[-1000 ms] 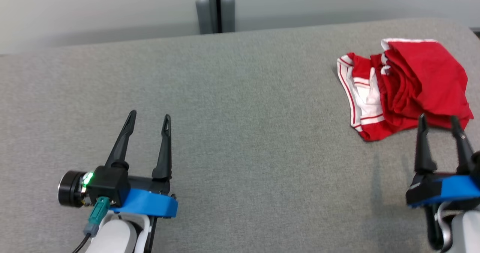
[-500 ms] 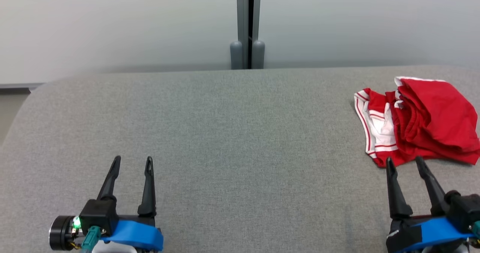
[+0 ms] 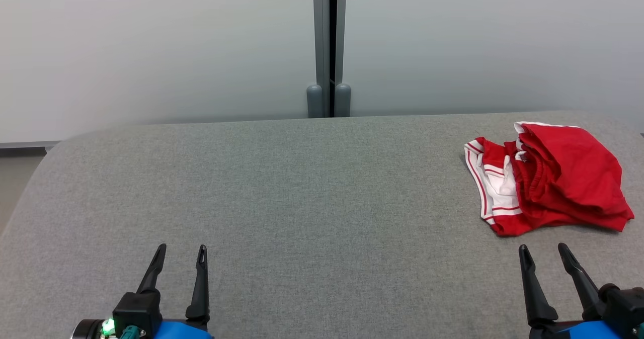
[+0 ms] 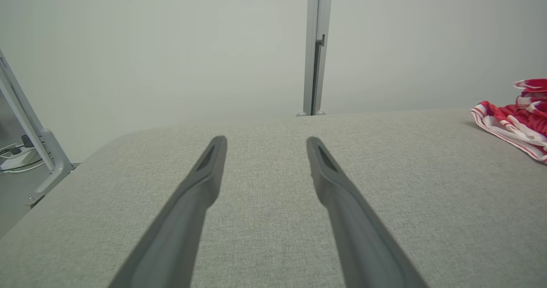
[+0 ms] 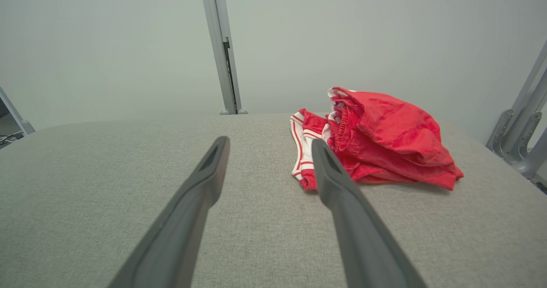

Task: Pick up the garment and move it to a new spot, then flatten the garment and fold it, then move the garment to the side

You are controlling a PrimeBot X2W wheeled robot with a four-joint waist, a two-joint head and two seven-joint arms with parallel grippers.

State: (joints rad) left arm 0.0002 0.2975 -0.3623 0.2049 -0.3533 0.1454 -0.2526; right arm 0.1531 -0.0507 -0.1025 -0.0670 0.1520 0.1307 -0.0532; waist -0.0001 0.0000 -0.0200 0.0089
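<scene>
- Red shorts point(image 3: 551, 178) with white side stripes, folded, lie at right of grey table point(image 3: 302, 203).
- Right gripper point(image 3: 544, 249) near shorts, not touching; jaws apart, empty.
- Left gripper point(image 3: 181, 248) well apart; jaws apart, empty.

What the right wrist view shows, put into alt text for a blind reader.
A crumpled red garment with white striped trim lies on a grey fabric-covered table, just ahead and right of the open right gripper, which holds nothing. A pale wall with a grey post stands behind.
</scene>
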